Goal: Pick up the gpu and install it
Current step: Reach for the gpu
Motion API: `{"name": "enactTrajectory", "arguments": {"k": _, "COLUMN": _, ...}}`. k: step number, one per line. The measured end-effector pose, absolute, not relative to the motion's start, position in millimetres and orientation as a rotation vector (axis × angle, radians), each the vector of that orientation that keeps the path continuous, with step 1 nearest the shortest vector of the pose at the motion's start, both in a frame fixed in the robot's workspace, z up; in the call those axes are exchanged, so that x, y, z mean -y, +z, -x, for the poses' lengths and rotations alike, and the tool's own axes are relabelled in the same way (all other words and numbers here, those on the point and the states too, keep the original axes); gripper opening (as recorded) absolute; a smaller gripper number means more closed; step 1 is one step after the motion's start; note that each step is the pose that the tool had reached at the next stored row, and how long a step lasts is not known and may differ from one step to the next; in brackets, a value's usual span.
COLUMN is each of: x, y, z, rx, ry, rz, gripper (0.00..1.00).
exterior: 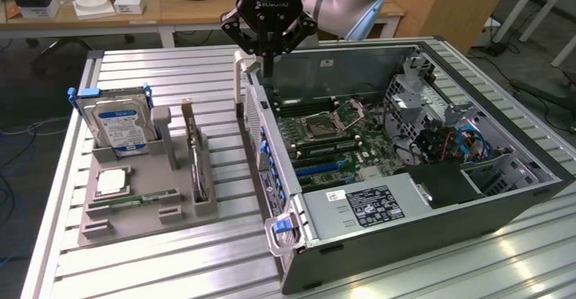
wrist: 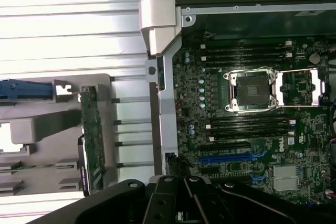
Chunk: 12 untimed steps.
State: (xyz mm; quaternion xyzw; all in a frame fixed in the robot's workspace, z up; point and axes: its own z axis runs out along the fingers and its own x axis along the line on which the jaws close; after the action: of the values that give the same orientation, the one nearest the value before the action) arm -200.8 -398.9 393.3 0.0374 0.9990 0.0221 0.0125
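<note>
The gpu is a thin dark card standing on edge in a slot of the grey holder, on the exterior view's left of the computer case. Seen from the wrist, the gpu is edge-on, with its silvery bracket at one end. My gripper hangs above the far corner of the open case, over its side wall. Its fingers are shut with nothing between them. It is well apart from the gpu and higher than it. A blue expansion slot shows on the motherboard.
The open case fills the exterior view's right, with an uncovered CPU socket, power supply and cables. The holder also carries a blue-labelled hard drive, a CPU chip and a green RAM stick. Ridged aluminium tabletop lies around them.
</note>
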Motion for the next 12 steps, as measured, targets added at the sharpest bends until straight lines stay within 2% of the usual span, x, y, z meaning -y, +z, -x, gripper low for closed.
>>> {"name": "enactTrajectory", "arguments": {"k": 12, "x": 398.9, "y": 393.2, "z": 209.4, "rx": -3.114, "ry": 0.069, "rz": -0.117, "gripper": 0.10}}
